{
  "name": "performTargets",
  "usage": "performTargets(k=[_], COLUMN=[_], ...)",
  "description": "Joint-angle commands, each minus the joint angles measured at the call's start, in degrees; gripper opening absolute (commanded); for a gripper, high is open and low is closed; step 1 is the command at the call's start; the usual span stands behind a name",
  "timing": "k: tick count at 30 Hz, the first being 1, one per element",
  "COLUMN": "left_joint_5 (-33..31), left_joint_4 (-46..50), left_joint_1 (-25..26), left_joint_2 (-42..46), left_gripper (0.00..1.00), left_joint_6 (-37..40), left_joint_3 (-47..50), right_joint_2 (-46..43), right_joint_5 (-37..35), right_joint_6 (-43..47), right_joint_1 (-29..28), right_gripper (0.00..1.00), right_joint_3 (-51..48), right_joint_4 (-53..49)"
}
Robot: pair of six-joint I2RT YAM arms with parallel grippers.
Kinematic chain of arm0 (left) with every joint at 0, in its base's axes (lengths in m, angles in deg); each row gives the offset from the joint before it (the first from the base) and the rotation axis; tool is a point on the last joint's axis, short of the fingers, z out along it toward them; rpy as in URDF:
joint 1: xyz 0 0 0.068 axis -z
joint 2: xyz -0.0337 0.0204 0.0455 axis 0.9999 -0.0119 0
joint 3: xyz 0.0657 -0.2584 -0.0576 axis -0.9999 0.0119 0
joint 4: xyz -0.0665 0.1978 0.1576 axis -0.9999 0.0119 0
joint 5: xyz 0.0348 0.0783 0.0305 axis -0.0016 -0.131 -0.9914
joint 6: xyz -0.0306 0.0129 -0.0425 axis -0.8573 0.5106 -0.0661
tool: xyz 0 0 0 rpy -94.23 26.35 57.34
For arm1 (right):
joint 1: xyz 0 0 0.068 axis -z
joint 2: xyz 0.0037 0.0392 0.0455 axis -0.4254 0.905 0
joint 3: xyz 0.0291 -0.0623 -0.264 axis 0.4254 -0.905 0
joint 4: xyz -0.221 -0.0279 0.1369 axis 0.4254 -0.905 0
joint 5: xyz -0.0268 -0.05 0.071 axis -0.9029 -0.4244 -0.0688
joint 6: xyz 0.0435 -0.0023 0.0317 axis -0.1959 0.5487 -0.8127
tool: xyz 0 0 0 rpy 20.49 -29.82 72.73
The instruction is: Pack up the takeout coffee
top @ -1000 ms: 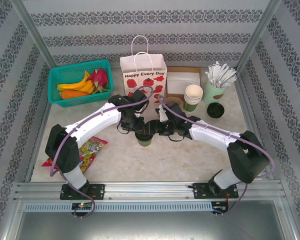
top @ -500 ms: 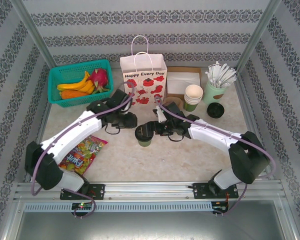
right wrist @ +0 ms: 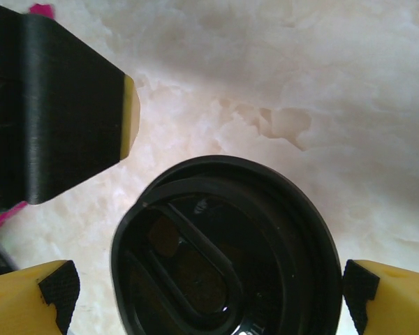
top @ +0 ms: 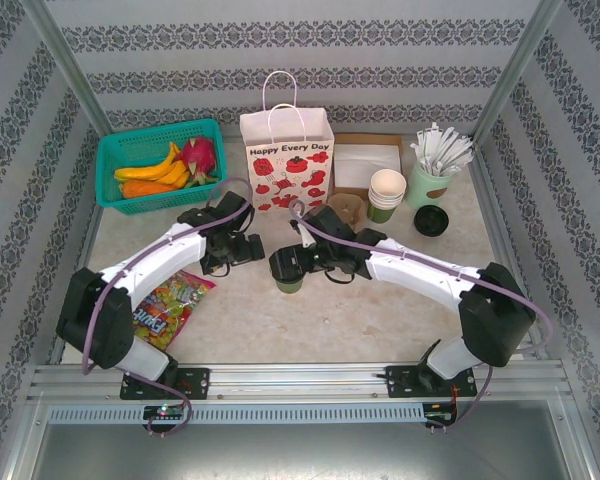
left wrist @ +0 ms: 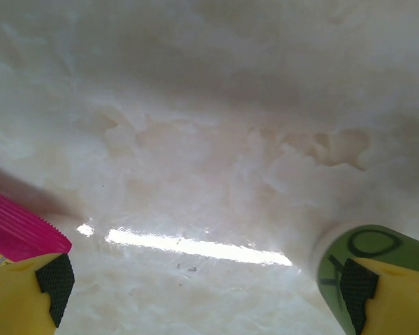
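Here, both gape wide: right end effector (right wrist: pixel 208 296) straddles takeout coffee (right wrist: pixel 227 230), left end effector (left wrist: pixel 206 286) empty.

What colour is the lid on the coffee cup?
Black. The lid shows best in the right wrist view.

"Happy Every Day" on paper bag (top: pixel 287 160)

The top camera looks down from behind the arm bases (top: pixel 160 381) at frame bottom, while both wrist cameras face the tabletop (left wrist: pixel 209 139) closely, all sharing the takeout coffee (top: pixel 288 272).
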Motion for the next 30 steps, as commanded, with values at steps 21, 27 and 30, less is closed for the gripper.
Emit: performTargets(k=[21, 27, 30], left_joint_5=[2.7, 2.8, 2.9], left_joint_4=[-4.0, -4.0, -4.0], left_joint_1=[0.0, 0.1, 0.2], left_joint_2=[-1.4, -1.6, -1.4], left_gripper=[1.00, 1.00, 1.00], left_joint_6=[-2.2, -2.1, -2.2], left_joint_3=[1.3, 1.2, 1.4], right_joint_2=[1.4, 0.0, 1.1], right_joint_5=[-6.3, -6.8, -6.5], right_joint_6=[1.8, 2.3, 1.9], right_joint_1=[-2.5, -2.4, -2.5], right_gripper=[0.98, 0.98, 0.98], right_joint_3=[4.2, 2.5, 2.2], right_joint_4=[-4.0, -3.7, -4.1])
